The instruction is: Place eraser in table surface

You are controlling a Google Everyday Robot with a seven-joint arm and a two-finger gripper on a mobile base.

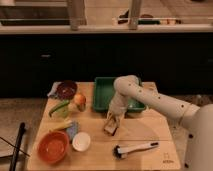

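Note:
My white arm reaches in from the right and bends down in front of the green tray. The gripper points down at the wooden table, near its middle. A small pale block, likely the eraser, sits at the gripper's tip, on or just above the table surface. I cannot tell whether the gripper holds it or merely stands over it.
A dark red bowl stands at the back left. An orange fruit and a green item lie left of the tray. An orange bowl and a white bowl stand front left. A dish brush lies front right.

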